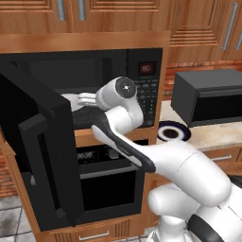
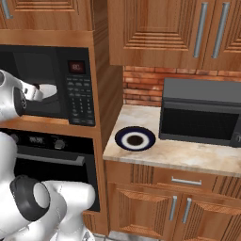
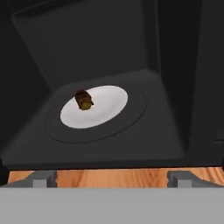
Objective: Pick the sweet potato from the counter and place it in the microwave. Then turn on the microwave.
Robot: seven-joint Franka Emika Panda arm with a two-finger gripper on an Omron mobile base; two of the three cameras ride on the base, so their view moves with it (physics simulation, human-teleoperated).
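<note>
You have the sweet potato (image 3: 84,100) lying on a white plate on the dark turntable inside the microwave (image 1: 94,71), left of the turntable's middle as the hand view frames it, and nothing is touching it. Your gripper (image 3: 112,178) stands wide apart and holds nothing: its 2 finger tips (image 3: 43,178) show at the bottom of the hand view, just outside the microwave's front edge, over the wooden sill below the cavity. In the left base view you see the arm (image 1: 118,108) reaching from the lower right up to the microwave's mouth, its white wrist just in front of the turntable; the right base view shows the same wrist at the cavity opening. The microwave's door (image 1: 42,151) hangs open, swung out to the left of the cavity. The microwave's keypad (image 1: 148,94) sits to the right of the cavity with the red display (image 1: 146,68) above it. Below the microwave you have the black oven (image 1: 108,184). To the right of the microwave lies the counter (image 2: 197,157), and on it a round blue-rimmed plate (image 2: 135,139) near the microwave's side, with a dark grey box appliance (image 2: 202,113) farther right against the brick wall.
</note>
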